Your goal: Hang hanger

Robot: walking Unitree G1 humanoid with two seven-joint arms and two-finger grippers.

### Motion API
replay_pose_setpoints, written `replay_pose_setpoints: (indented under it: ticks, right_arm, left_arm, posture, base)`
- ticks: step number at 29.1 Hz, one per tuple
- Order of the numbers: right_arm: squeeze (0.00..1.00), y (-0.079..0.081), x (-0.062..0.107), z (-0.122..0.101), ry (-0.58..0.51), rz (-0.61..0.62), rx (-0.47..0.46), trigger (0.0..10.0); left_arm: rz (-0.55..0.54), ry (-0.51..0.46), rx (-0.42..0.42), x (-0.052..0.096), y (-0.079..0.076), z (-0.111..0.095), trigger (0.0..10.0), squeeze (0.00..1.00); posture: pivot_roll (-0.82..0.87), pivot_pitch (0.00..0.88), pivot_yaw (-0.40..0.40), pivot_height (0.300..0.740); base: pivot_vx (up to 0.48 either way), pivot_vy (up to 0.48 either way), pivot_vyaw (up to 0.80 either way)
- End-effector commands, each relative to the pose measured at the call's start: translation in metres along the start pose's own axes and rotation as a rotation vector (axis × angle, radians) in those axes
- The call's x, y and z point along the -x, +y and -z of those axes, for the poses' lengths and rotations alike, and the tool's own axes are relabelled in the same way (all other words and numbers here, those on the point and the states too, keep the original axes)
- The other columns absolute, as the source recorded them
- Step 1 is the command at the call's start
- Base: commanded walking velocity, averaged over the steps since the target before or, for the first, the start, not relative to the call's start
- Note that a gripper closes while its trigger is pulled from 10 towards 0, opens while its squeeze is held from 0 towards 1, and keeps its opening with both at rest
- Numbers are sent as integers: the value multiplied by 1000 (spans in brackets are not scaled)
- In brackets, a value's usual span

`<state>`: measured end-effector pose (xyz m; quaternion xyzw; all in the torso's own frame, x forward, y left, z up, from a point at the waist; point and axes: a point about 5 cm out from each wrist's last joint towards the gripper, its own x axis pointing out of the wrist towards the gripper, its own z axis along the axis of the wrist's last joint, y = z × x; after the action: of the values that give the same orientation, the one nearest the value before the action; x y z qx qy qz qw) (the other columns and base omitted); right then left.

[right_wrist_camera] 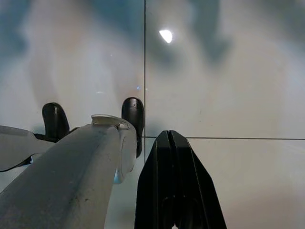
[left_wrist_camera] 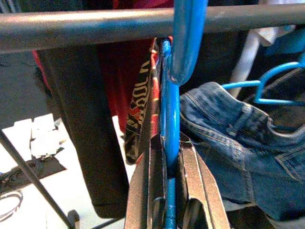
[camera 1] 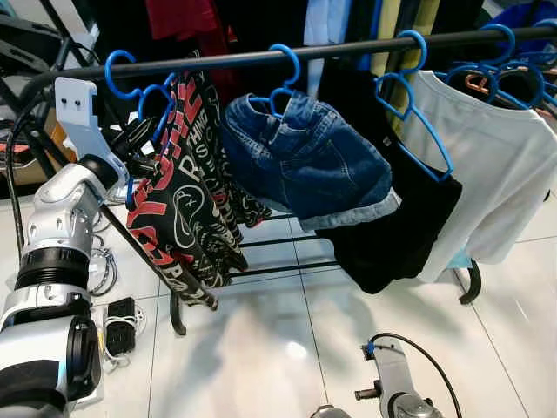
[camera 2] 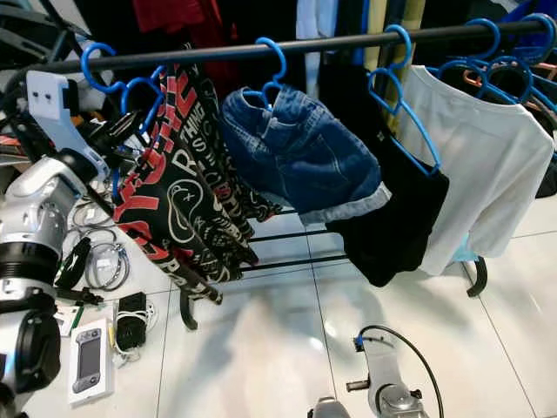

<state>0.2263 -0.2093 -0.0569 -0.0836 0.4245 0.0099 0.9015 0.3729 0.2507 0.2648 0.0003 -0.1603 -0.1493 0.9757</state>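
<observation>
So the robot's left gripper (left_wrist_camera: 167, 191) is up at the far left end of the black metal clothes rail (camera 1: 348, 50), and its two black fingers (left_wrist_camera: 143, 191) are clamped tight on the thin body of a blue plastic hanger (left_wrist_camera: 167, 143), which runs straight up between them. That hanger carries the black garment with red and white lettering (camera 1: 187, 200), and in the left wrist view its hook (left_wrist_camera: 188, 38) curves up in front of the rail, so it looks hooked on, though the very top of the hook is cut off at the frame edge. The printed garment hangs down at a slant just beside the silver left arm (camera 1: 57, 235). Next along the rail there's a pair of blue denim shorts (camera 1: 305, 157) on its own blue hanger (camera 1: 283, 65), then a black top (camera 1: 400, 218) and a white t-shirt (camera 1: 487, 165), each on blue hangers too, with a bunch more blue hooks crowded at the right end. The right gripper (right_wrist_camera: 175, 181) hangs low over the glossy white tiled floor (camera 1: 261, 348), doing nothing, with its fingers pressed together. On the floor by the rack's left foot there's a tangle of cables and a black power brick (camera 2: 130, 318), plus a small handheld device on white packaging (camera 2: 87, 361).
</observation>
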Motion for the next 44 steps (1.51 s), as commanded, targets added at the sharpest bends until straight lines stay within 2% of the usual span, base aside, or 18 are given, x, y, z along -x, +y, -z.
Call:
replay_pose_setpoints:
  ticks: [1, 2, 6, 7, 10, 18, 24, 25, 28, 29, 30, 33, 34, 35, 36, 40, 41, 44]
  right_arm:
    - [0, 3, 1, 10, 42, -13, 4, 10000]
    - [0, 2, 1, 8, 40, -11, 9, 10000]
    - [0, 0, 0, 5, 37, -8, 14, 10000]
    - [0, -4, 0, 2, 29, 1, 15, 10000]
    - [0, -5, 0, 0, 26, 6, 14, 10000]
    - [0, -9, 0, -5, 11, 23, -2, 10000]
    - [0, -12, 0, -7, 10, 25, 8, 10000]
    - [0, -12, 0, -7, 11, 24, 12, 10000]
    - [0, -12, 0, -7, 11, 24, 12, 10000]
    - [0, -12, 0, -7, 11, 25, 13, 10000]
    - [0, -12, 0, -7, 6, 28, 3, 10000]
    - [0, -12, 0, -6, 2, 31, -4, 10000]
    - [0, -12, 0, -7, -10, 36, -10, 10000]
    - [0, -12, 0, -7, -10, 36, -10, 10000]
    - [0, -12, 0, -7, -29, 43, -28, 10000]
    - [0, -12, 1, -9, -71, 53, -68, 10000]
    - [0, -10, 2, -14, -149, 17, -123, 10000]
    - [0, -9, 2, -17, -178, 0, -137, 10000]
  left_arm:
    - [-7, -41, 0, 8, 4, -9, 0, 0]
    - [-15, -45, -2, 16, 7, -11, 0, 0]
    - [-25, -49, -12, 25, 13, -15, 0, 0]
    - [-26, -46, -24, 35, 18, -19, 0, 0]
    - [-23, -40, -27, 39, 19, -19, 0, 0]
    - [2, 35, -54, 55, 14, -8, 0, 0]
    - [12, 69, -51, 58, 4, 1, 0, 0]
    - [32, 77, -38, 57, -2, 6, 1373, 0]
    - [32, 77, -38, 57, -2, 6, 1373, 0]
    - [50, 84, -27, 56, -8, 10, 1608, 0]
    - [84, 96, -17, 54, -18, 16, 3882, 0]
    - [106, 105, -12, 54, -24, 19, 3882, 0]
    - [152, 111, -16, 53, -32, 22, 8471, 0]
    - [152, 111, -16, 53, -32, 22, 8471, 0]
    - [214, 108, -21, 52, -40, 23, 10000, 0]
    - [298, 107, -48, 51, -49, 22, 10000, 0]
    - [370, 95, -67, 49, -56, 16, 10000, 0]
    - [396, 89, -72, 49, -59, 13, 10000, 0]
  posture:
    - [-45, 142, 73, 740]
    - [-40, 134, 67, 740]
    - [-31, 121, 58, 740]
    - [-27, 108, 52, 740]
    - [-28, 106, 51, 740]
    - [-24, 90, 37, 740]
    - [-24, 77, 32, 740]
    - [-30, 71, 26, 740]
    - [-30, 71, 26, 740]
    - [-37, 71, 29, 740]
    - [-44, 68, 37, 740]
    - [-45, 67, 38, 740]
    - [-48, 65, 41, 740]
    - [-48, 65, 41, 740]
    - [-46, 67, 48, 740]
    - [-42, 71, 50, 740]
    - [-41, 74, 49, 740]
    - [-41, 74, 49, 740]
  base:
    - [-480, 0, 0]
    - [-480, 0, 0]
    - [-480, 0, 0]
    - [-480, 0, 0]
    - [-480, 0, 0]
    - [-480, 0, 0]
    - [-420, 0, 0]
    - [0, 0, 0]
    - [0, 0, 0]
    - [0, 0, 0]
    - [0, 0, 0]
    - [0, 0, 0]
    - [0, 0, 0]
    - [0, 0, 0]
    - [0, 0, 0]
    - [0, 0, 0]
    - [0, 0, 0]
    - [0, 0, 0]
